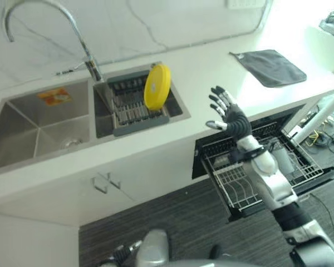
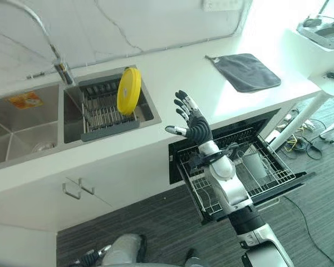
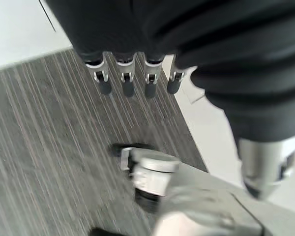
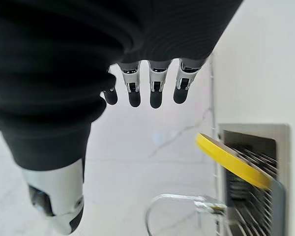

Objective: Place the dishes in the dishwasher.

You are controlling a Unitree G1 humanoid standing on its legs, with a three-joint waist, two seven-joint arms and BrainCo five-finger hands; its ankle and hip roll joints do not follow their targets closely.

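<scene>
One yellow plate [image 1: 157,86] stands on edge in the sink rack [image 1: 134,108] while the right robot hand [image 1: 227,114], fingers spread and empty, hovers above the counter's [image 1: 211,78] front edge.

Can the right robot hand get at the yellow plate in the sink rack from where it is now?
Probably yes. The right robot hand is open above the counter, and the yellow plate stands on edge in the rack with nothing between them.
</scene>
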